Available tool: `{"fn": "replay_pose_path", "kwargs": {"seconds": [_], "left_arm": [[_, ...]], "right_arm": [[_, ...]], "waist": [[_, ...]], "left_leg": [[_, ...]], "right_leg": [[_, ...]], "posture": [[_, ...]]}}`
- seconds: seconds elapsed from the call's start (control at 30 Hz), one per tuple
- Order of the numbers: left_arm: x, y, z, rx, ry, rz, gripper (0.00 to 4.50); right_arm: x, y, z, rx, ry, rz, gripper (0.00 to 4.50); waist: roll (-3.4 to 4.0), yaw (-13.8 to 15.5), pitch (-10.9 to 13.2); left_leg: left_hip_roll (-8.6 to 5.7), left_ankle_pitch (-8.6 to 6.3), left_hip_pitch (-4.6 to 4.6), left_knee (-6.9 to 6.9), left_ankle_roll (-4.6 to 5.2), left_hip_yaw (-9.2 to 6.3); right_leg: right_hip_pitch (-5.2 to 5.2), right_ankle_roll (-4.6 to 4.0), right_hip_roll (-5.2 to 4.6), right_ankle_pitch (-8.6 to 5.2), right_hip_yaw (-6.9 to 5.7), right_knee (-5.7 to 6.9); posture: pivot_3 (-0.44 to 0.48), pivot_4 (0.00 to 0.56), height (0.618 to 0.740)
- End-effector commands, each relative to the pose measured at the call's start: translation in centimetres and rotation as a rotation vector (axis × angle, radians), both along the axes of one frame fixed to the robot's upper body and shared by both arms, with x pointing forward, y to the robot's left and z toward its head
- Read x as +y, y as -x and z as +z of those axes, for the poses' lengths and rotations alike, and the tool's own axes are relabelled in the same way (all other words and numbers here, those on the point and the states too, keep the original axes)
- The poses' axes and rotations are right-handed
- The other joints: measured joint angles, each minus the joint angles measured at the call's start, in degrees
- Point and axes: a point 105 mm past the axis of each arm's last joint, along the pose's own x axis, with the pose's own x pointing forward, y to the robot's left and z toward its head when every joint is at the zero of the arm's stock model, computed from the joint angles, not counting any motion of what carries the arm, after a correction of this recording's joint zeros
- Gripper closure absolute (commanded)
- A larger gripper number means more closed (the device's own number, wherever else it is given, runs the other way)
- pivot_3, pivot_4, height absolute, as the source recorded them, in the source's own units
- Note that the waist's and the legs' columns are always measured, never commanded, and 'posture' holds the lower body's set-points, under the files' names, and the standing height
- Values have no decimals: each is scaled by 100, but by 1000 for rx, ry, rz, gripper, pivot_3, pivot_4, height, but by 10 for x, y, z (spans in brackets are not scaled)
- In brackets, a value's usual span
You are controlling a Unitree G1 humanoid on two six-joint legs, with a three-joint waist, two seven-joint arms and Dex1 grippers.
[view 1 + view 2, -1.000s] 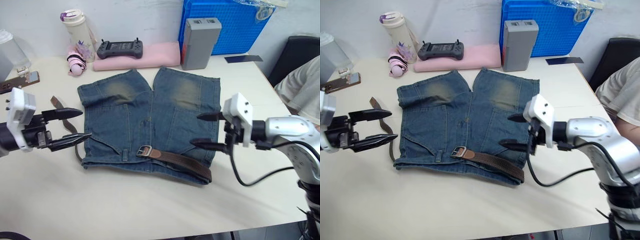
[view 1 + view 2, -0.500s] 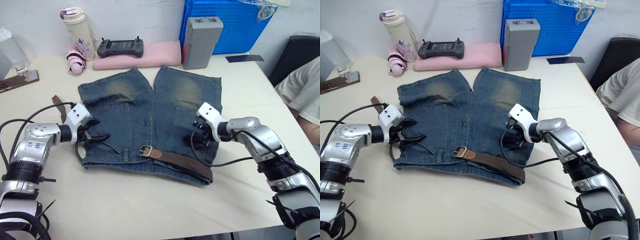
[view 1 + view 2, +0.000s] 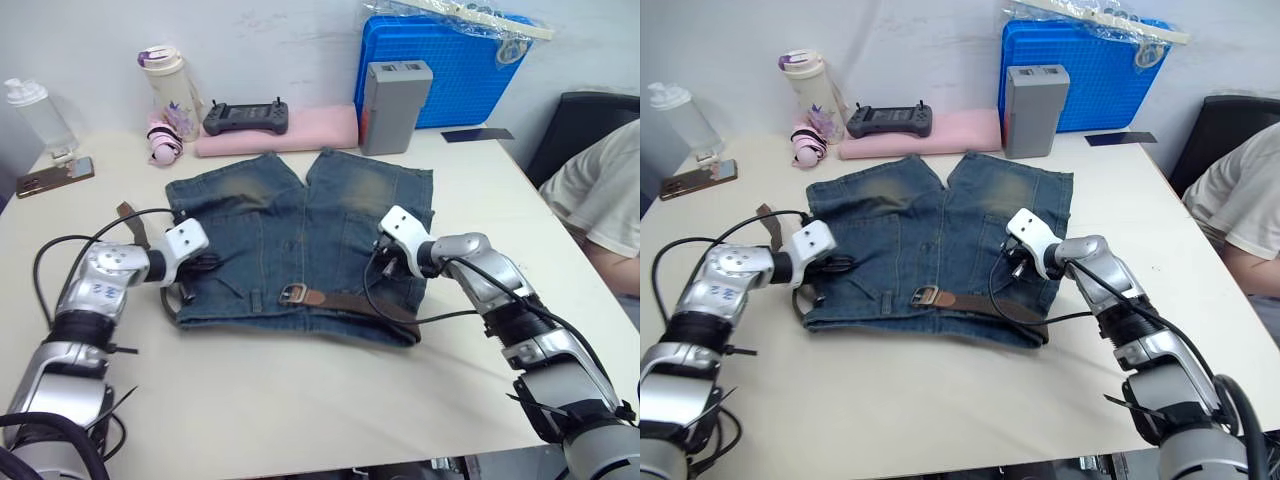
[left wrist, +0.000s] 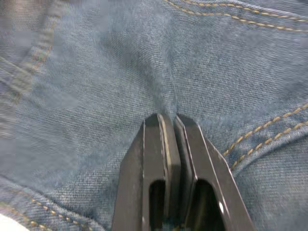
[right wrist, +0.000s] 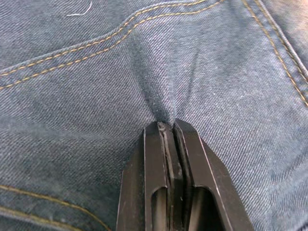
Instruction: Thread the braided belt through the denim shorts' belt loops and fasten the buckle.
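Denim is bunching into a small ridge between the closed fingers of each hand: the left hand (image 3: 200, 266) is pinching the denim shorts (image 3: 300, 240) near their left side, and the right hand (image 3: 385, 258) is pinching a fold near their right side (both wrist views are showing the cloth puckered at the fingertips). Shorts are lying flat on the desk (image 3: 300, 400), waistband toward the robot. Braided belt (image 3: 365, 305) is lying along that waistband — its long axis running left to right — with the buckle (image 3: 292, 294) near the middle and a free end (image 3: 125, 213) trailing off past the left hand. Buckle is sitting between the two hands, slightly nearer the right one. Open desk is lying in front of the waistband — room to pull the shorts closer.
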Motion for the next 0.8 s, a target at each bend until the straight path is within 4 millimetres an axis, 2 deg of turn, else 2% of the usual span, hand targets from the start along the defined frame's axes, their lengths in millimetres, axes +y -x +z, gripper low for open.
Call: {"fn": "replay_pose_path", "kwargs": {"seconds": [0.03,0.17,0.33,0.43,0.5,0.53,0.7,0.77,0.8], "left_arm": [[20,-15,-3,-114,-133,123,4433],[20,-22,6,-192,-161,130,4433],[25,-19,19,-229,-140,115,4433],[29,-18,37,-294,-148,108,4433],[31,-18,58,-347,-59,142,3716],[32,-17,66,-359,-13,155,3573],[48,-5,94,-377,152,265,1390],[54,1,99,-375,185,309,437],[56,3,102,-369,205,328,33]], "right_arm": [[-27,-11,-5,-26,54,-130,4500],[-26,-10,-5,-23,51,-123,4500],[-14,-5,6,-27,-9,-85,4500],[-8,0,14,-31,-40,-66,4500],[-2,3,23,-48,-83,-51,3783],[1,6,28,-56,-110,-38,3617],[19,29,67,-100,-303,77,1311],[22,37,76,-109,-338,110,318],[23,42,80,-117,-352,127,0]], "waist": [[1,4,-1],[1,-41,0],[3,-78,3],[4,-93,9],[3,-94,11],[2,-97,11],[11,-107,41],[15,-102,49],[15,-97,50]], "left_leg": [[-1,3,-7,0,-1,1],[0,20,-46,-3,22,4],[-1,15,-68,-3,38,2],[0,14,-79,-4,40,1],[0,17,-139,4,39,0],[-1,21,-152,5,39,1],[5,21,-162,0,39,1],[4,21,-163,1,41,0],[4,21,-163,1,41,0]], "right_leg": [[-9,0,0,0,0,5],[-43,-3,5,-1,-11,23],[-47,-1,5,-2,-25,-3],[-57,-1,5,-2,-26,-5],[-114,-1,5,-2,-26,6],[-126,-1,6,-2,-27,7],[-133,-1,19,-2,-32,-3],[-131,-1,19,-2,-31,-6],[-130,0,19,-2,-31,-7]], "posture": [[0,150,728],[0,150,728],[0,150,728],[0,150,728],[0,150,728],[0,150,728],[0,150,728],[0,150,728],[0,150,728]]}}
